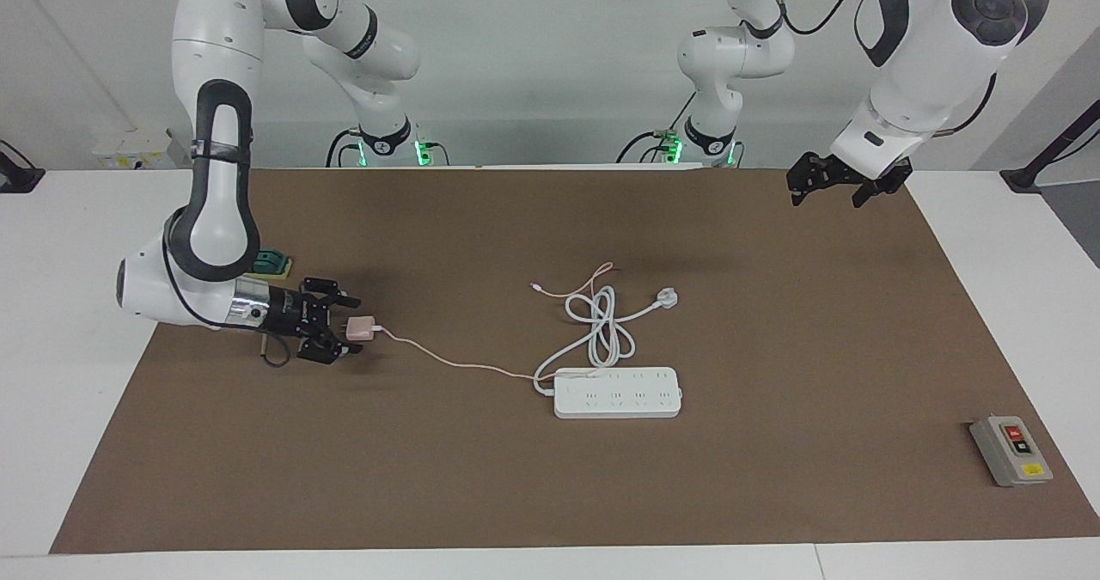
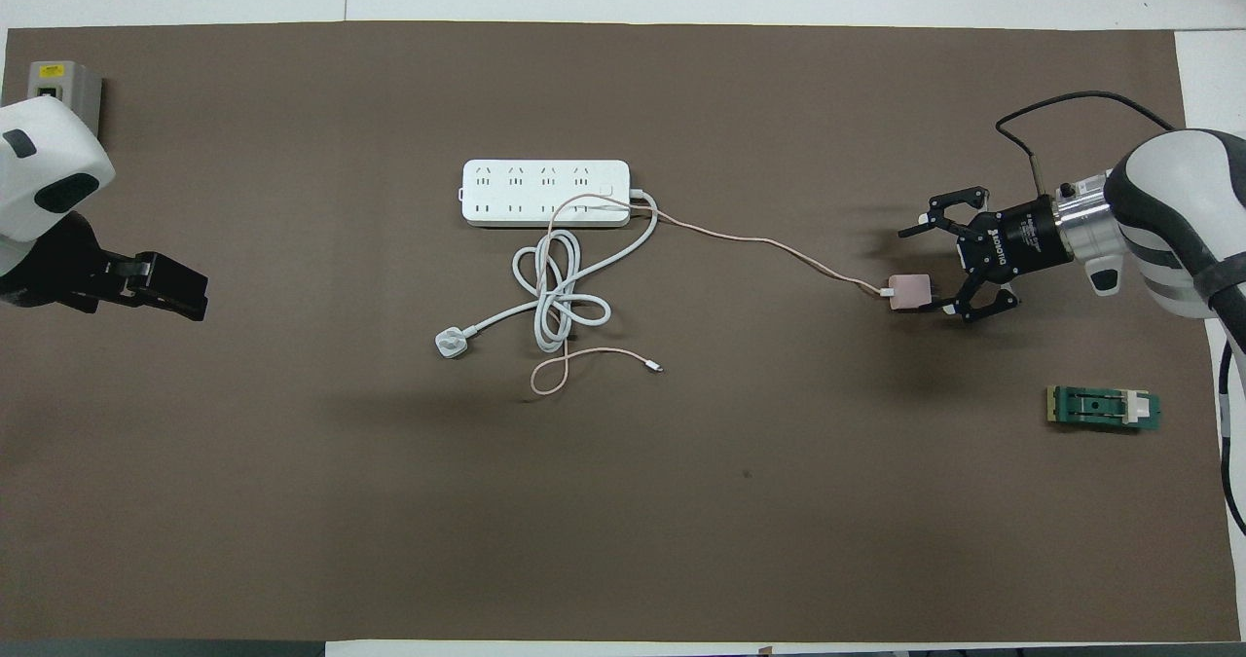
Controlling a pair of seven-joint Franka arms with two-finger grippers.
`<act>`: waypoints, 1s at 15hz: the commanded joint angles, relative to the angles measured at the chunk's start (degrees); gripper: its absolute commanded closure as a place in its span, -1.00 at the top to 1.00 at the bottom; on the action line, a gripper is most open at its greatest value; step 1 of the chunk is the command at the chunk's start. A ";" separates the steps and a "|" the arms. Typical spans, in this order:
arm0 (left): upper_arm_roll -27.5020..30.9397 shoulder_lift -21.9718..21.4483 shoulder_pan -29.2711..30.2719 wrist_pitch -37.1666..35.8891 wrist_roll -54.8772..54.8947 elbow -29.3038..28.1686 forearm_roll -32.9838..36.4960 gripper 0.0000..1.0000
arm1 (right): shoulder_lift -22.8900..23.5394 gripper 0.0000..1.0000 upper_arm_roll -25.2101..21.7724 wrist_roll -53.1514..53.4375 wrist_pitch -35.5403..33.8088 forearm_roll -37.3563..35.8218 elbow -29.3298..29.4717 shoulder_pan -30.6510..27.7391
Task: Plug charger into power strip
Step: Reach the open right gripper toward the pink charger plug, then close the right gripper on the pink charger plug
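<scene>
Two arms up, two grippers. One charger (image 1: 360, 329) flat on the brown mat (image 1: 550, 477), out toward the right arm's end of the table. One thin pink cable (image 1: 447, 361) trailing from it across the mat to the power strip (image 1: 617, 393), then looping off to a loose end nearer the robots. One strip only, long and white, two rows of sockets, none filled; mid-table, well apart from the charger.

One thick white cord (image 1: 601, 326) coiled just on the robots' side of the strip, ending in one round white plug (image 1: 668, 298). One grey button box (image 1: 1011, 450) at the mat's corner toward the left arm's end, farther from the robots than the strip. One green block (image 2: 1103, 409) near the right arm's edge of the mat, nearer the robots than the charger.

Right gripper (image 1: 344, 326) down low at the mat, fingers spread wide, straddling the charger's pronged end, not clamped on it. Whether a fingertip touches the cube: cannot tell. Left gripper (image 1: 840, 186) released too, fingers apart, waiting high over the middle of the mat's edge at its own end.
</scene>
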 commanded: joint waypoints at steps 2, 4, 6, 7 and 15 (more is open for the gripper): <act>-0.44 -1.35 0.79 0.52 0.70 -1.09 0.45 1.00 | 3.19 1.00 0.51 -5.85 -0.09 0.68 0.47 -2.27; -0.44 -1.35 0.79 0.52 0.70 -1.09 0.45 1.00 | 3.46 1.00 0.42 -6.13 0.00 0.76 0.47 -2.19; -0.36 -1.35 0.79 0.43 0.70 -1.09 0.45 1.00 | 3.90 1.00 0.33 -6.30 0.08 0.94 0.47 -2.36; -0.44 -1.35 0.79 0.43 0.70 -1.09 0.45 1.00 | 4.34 1.00 0.42 -6.48 0.17 1.03 0.39 -2.54; -0.44 -1.35 0.79 0.43 0.70 -1.09 0.45 1.00 | 5.13 -1.00 0.33 -9.39 3.07 1.38 -0.49 -1.58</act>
